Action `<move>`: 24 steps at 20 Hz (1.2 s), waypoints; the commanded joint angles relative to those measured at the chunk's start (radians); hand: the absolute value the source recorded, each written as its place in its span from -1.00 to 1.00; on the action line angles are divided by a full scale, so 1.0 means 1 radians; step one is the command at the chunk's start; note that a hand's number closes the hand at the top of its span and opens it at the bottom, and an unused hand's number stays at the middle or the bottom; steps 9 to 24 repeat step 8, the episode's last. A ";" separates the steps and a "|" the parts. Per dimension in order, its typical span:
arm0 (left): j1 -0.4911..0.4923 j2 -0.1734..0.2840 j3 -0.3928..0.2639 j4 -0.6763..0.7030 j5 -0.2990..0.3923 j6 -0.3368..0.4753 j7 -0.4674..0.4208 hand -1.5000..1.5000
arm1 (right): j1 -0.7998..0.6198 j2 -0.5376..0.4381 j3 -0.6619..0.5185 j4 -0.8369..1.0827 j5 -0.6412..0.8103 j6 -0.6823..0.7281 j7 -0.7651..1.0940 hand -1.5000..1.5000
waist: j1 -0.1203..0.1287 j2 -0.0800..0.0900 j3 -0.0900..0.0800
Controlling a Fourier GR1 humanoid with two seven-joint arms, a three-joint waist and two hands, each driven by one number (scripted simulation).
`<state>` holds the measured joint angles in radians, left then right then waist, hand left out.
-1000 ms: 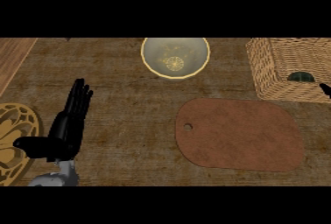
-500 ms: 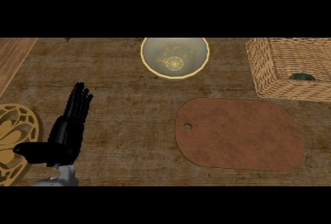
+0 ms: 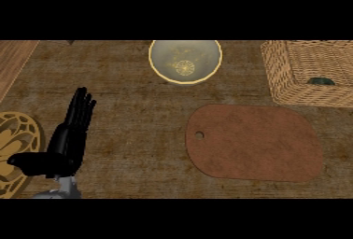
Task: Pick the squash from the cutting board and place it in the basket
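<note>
While the left hand rests at the lower left with fingers straight and nothing in it, the squash sits dark inside the basket at upper right. Cutting board lies bare beside it; the right hand is out of sight.

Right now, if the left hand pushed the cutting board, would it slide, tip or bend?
The cutting board lies flat and thin on the counter, so it would likely slide rather than tip. It looks like rigid wood, so bending seems unlikely. Nothing sits on it.
</note>
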<state>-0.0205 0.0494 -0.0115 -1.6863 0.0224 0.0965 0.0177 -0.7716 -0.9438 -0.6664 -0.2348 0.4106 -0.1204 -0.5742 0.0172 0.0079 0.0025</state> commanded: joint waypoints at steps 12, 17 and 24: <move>-0.022 0.004 0.007 0.008 -0.006 -0.001 -0.011 0.00 | 0.103 -0.212 -0.088 0.058 -0.109 0.345 -0.092 -1.00 | 0.003 0.006 0.003; -0.022 0.004 0.007 0.008 -0.006 -0.001 -0.011 0.00 | 0.103 -0.212 -0.088 0.058 -0.109 0.345 -0.092 -1.00 | 0.003 0.006 0.003; -0.022 0.004 0.007 0.008 -0.006 -0.001 -0.011 0.00 | 0.103 -0.212 -0.088 0.058 -0.109 0.345 -0.092 -1.00 | 0.003 0.006 0.003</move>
